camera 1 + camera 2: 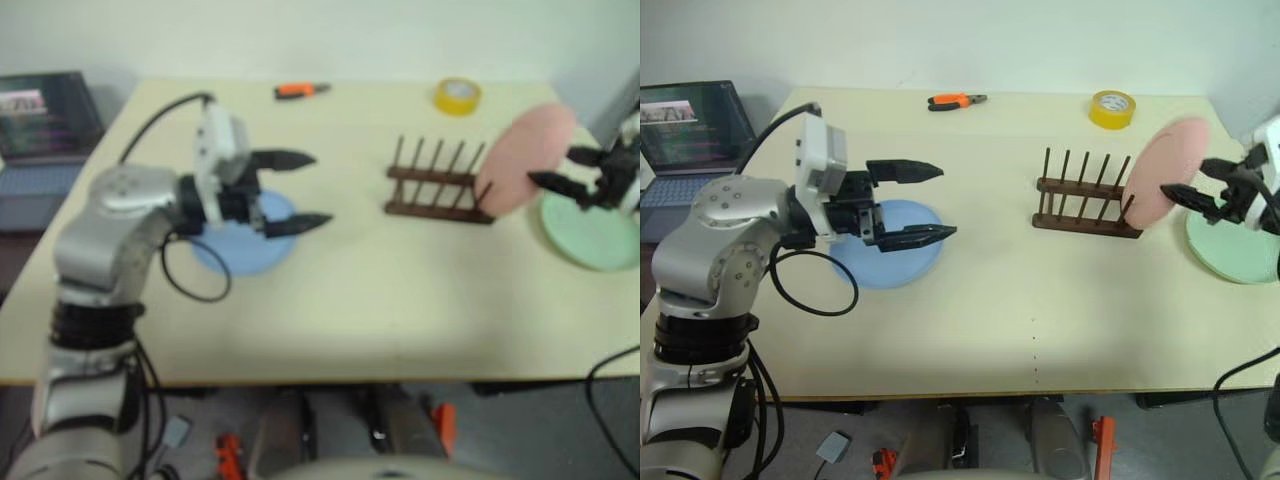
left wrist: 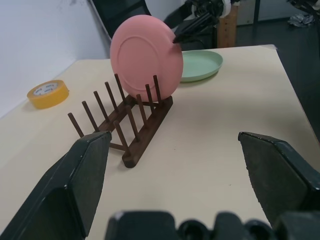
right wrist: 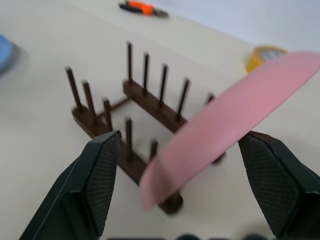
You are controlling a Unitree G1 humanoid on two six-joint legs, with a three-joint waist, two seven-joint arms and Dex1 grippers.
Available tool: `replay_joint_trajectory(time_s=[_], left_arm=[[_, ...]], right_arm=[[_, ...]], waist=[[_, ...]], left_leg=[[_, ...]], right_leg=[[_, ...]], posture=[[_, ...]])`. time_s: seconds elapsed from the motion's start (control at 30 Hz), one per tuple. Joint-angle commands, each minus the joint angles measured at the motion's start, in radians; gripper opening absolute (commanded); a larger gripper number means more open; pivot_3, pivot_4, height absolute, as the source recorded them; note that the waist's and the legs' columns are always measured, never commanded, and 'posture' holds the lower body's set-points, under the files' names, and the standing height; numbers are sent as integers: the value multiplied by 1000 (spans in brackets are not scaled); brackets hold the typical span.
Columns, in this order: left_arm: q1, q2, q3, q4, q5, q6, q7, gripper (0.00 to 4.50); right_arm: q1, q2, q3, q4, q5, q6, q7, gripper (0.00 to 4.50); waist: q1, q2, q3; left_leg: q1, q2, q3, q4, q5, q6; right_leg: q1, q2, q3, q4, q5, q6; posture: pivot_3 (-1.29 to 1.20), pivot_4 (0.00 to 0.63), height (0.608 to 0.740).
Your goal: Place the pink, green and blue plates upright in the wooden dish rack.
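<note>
The pink plate [image 1: 1160,175] stands on edge, tilted, with its lower rim among the last pegs at the right end of the wooden dish rack [image 1: 1080,205]. My right gripper [image 1: 1187,177] is open at the plate's upper rim, and the rim passes between its fingers with room on both sides. Under that arm the green plate [image 1: 1230,245] lies flat on the table at the far right. At the left the blue plate [image 1: 890,258] also lies flat. My left gripper [image 1: 948,201] hovers over it, open and empty, pointing toward the rack.
A yellow tape roll [image 1: 1112,108] and orange pliers [image 1: 955,100] lie near the far edge of the table [image 1: 1040,320]. A laptop [image 1: 685,130] sits off the table's left side. A black cable [image 1: 810,290] loops beside the blue plate.
</note>
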State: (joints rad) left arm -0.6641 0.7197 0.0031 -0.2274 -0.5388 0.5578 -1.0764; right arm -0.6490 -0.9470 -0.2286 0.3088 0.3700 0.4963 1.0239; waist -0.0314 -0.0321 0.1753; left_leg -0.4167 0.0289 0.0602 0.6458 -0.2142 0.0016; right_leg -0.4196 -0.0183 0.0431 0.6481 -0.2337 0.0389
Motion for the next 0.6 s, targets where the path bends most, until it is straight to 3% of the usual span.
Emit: replay_joint_trajectory(time_s=[0.03, 0.33, 0.6], left_arm=[[-5, 2, 12, -36, -2, -16, 10, 4500], [6, 8, 15, -50, -2, -14, 20, 4500], [7, 17, 14, -45, 2, -15, 16, 4500]], right_arm=[[-30, -2, -7, -42, 17, 6, 0, 3944], [-45, -14, 4, -31, -2, -5, -3, 3944], [53, -119, -73, -25, 23, 13, 49, 3944]], waist=[[1, 0, 0], [1, 0, 0], [3, 0, 0]], left_leg=[[0, 0, 0, 0, 0, 0], [0, 0, 0, 0, 0, 0], [0, 0, 0, 0, 0, 0]], right_leg=[[0, 0, 0, 0, 0, 0], [0, 0, 0, 0, 0, 0], [0, 0, 0, 0, 0, 0]], posture=[[0, 150, 740], [0, 150, 740], [0, 150, 740]])
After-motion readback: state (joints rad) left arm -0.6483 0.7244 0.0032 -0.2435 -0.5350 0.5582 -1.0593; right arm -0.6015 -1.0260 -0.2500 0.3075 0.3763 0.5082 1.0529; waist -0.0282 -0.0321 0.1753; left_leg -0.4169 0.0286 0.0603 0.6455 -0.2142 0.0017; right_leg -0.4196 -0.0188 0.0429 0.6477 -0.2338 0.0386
